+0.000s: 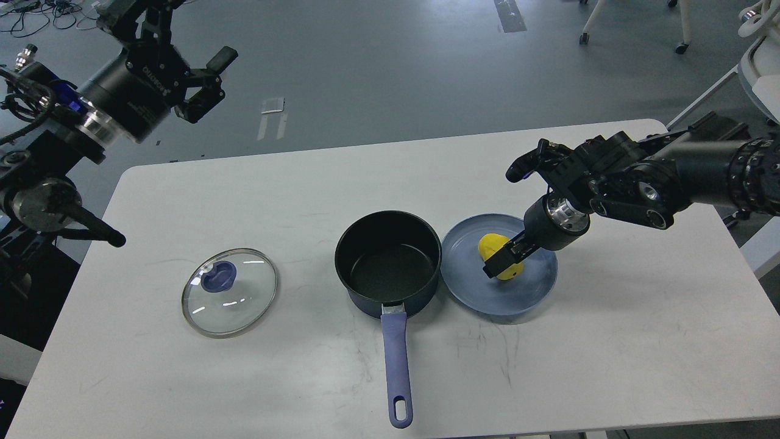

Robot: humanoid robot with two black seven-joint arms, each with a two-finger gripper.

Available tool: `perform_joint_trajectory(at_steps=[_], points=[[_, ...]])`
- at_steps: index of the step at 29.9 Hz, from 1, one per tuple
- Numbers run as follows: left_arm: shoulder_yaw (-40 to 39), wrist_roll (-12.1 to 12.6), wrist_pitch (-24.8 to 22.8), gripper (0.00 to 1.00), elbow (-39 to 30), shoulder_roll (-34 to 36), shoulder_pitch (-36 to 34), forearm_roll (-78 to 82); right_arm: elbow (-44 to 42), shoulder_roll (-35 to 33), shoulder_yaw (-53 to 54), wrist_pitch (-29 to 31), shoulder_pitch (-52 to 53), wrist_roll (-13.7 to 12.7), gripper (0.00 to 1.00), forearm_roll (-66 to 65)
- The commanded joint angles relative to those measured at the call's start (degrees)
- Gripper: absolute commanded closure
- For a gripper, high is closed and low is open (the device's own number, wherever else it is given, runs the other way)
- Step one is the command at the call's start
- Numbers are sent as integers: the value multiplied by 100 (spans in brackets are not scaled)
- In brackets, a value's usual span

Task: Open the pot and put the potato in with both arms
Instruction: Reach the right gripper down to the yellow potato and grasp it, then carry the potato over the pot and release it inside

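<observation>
The dark pot [388, 259] with a blue handle [397, 360] stands open and empty at the table's middle. Its glass lid [230, 292] with a blue knob lies flat on the table to the left. The yellow potato [490, 245] lies on a blue plate [531, 286] just right of the pot. My right gripper [501, 263] is down on the potato, its dark fingers covering the potato's middle; I cannot tell how the jaws stand. My left gripper [210, 82] is open and empty, held high beyond the table's far left corner.
The white table [640, 341] has bare surface at the front and right. Grey floor lies beyond the far edge, with chair legs [682, 36] at the upper right.
</observation>
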Motion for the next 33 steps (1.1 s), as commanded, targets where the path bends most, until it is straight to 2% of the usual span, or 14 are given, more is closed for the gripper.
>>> perform_joint_trajectory(at_steps=[1,3,5,6,8,9,11,18,24,33], points=[[1,-1,1,2,0,4,1,0,-35,59,4,1,-38,1,6,-2],[-8,-1,1,2,0,4,1,0,-17,67,4,1,-29,1,12,7],[1,-1,1,2,-8,4,-8,0,-8,68,4,1,-29,1,26,7],[1,-1,1,2,-17,4,-8,0,18,68,4,1,-29,1,41,7],[1,-1,1,2,-43,4,-8,0,44,59,4,1,-20,1,57,7],[-8,-1,1,2,-52,4,-8,0,53,50,4,1,14,1,71,7],[-8,-1,10,2,-61,4,-8,0,79,15,4,1,76,1,78,7],[-25,-1,1,2,-79,13,-8,-9,536,-275,144,1,734,1,82,15],[-34,-1,1,2,-88,4,-8,-9,756,-188,417,1,1297,1,82,16],[-43,-1,1,2,-96,4,-8,-18,669,894,549,-4,1562,1,80,235]])
